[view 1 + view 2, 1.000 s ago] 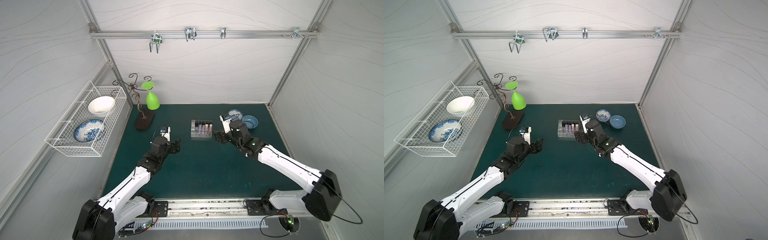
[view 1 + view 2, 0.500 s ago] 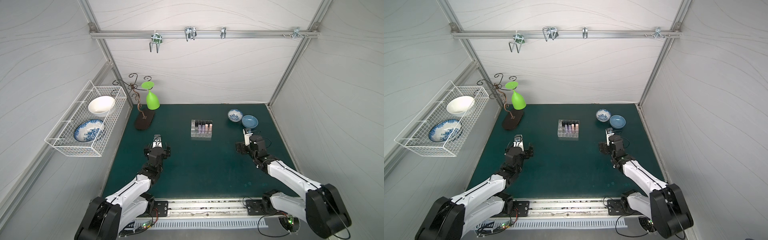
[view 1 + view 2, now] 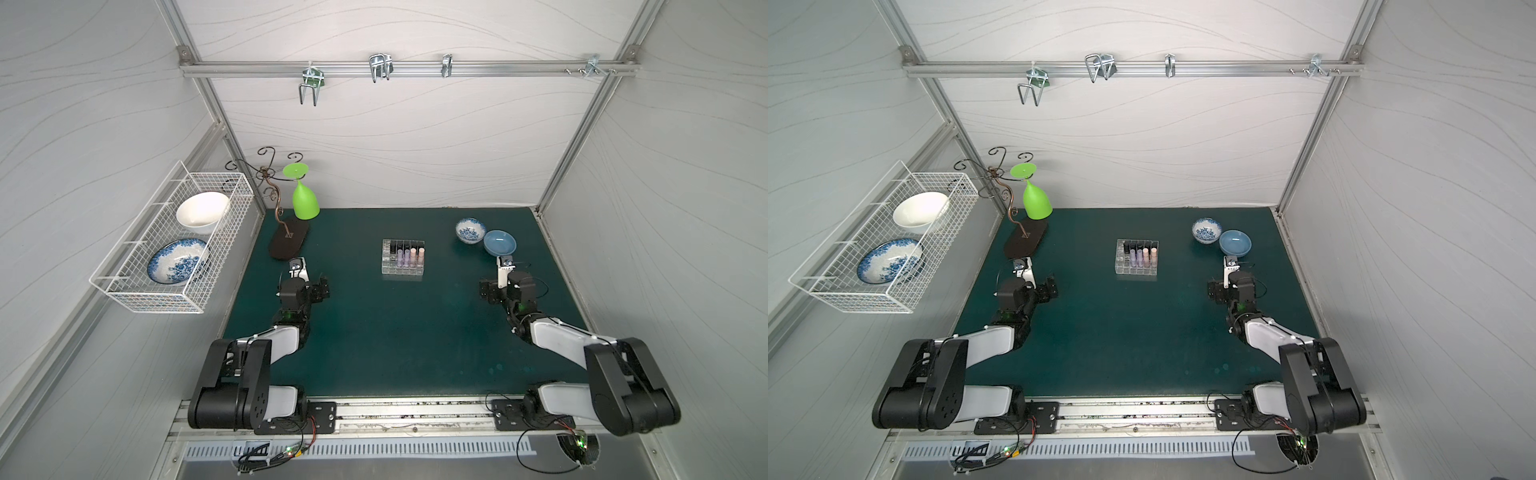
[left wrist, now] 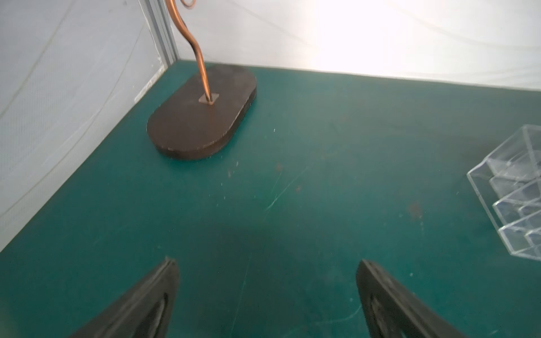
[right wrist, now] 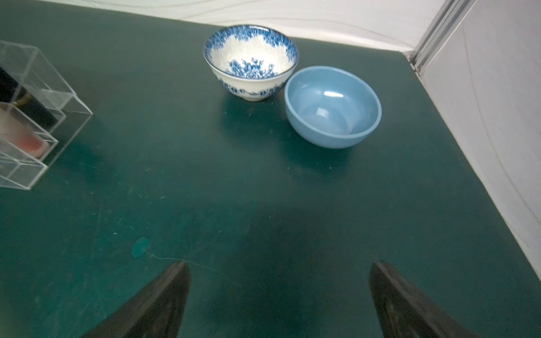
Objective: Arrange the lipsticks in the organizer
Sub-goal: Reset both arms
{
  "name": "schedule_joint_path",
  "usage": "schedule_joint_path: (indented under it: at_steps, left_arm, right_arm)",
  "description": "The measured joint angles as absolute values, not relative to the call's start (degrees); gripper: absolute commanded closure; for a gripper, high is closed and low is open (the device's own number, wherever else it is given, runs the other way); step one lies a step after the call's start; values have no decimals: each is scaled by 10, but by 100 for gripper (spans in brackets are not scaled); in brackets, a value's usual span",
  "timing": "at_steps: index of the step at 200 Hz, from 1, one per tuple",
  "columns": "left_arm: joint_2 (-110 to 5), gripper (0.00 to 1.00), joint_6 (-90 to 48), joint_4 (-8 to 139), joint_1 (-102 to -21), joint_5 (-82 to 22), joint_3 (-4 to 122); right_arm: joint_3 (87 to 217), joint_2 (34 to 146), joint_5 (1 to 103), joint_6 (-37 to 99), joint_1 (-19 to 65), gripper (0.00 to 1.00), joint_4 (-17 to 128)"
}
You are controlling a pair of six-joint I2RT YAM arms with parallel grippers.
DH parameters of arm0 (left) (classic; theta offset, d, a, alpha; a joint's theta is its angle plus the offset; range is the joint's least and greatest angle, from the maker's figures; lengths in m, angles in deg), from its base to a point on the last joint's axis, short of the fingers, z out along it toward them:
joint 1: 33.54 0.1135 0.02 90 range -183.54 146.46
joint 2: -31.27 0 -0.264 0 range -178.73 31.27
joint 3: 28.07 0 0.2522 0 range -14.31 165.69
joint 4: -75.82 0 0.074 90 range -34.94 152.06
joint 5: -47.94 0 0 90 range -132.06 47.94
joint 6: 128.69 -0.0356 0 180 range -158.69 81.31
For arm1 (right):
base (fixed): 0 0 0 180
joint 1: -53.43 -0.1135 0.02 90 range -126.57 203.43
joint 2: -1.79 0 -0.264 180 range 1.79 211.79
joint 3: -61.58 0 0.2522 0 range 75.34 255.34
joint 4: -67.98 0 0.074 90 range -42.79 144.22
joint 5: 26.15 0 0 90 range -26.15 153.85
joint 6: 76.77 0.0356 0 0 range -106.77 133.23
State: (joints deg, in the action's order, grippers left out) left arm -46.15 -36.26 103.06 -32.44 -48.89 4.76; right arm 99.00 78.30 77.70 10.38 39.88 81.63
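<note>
Now | organizer [image 3: 402, 269] mid-table [image 3: 395, 332], between both arms, well apart from each | lipsticks [image 3: 410, 257] upright in its cells | left jaws wide, empty | right jaws wide, empty, near blue bowl [image 3: 500, 242]

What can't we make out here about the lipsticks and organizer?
- Lipsticks: too small in both top views to count; black ones blend into dark cells.
- Organizer: cut off by the frame edge in the left wrist view; no tubes visible there.
- Right wrist view: organizer again cut off; one pink tube and one black tube, both blurred.
</note>
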Motion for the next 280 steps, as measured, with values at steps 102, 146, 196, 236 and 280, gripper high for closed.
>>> schedule_joint_path:
  at_steps: [102,146,196,236,280]
  left_arm:
    - [-571,0,-341,1112,-289,-437,51]
    - [-571,0,-347,1101,-290,-417,75]
    - [-571,0,-358,1085,-300,-411,82]
    - [-571,0,-361,1082,-300,-411,82]
    - [-571,0,-362,1082,-300,-411,82]
  right_arm:
    - [995,906,731,108,451,1,975]
    - [995,914,725,119,457,1,988]
    - [995,914,715,123,463,1,988]
    - [995,914,712,123,463,1,988]
    - [995,914,688,119,464,1,989]
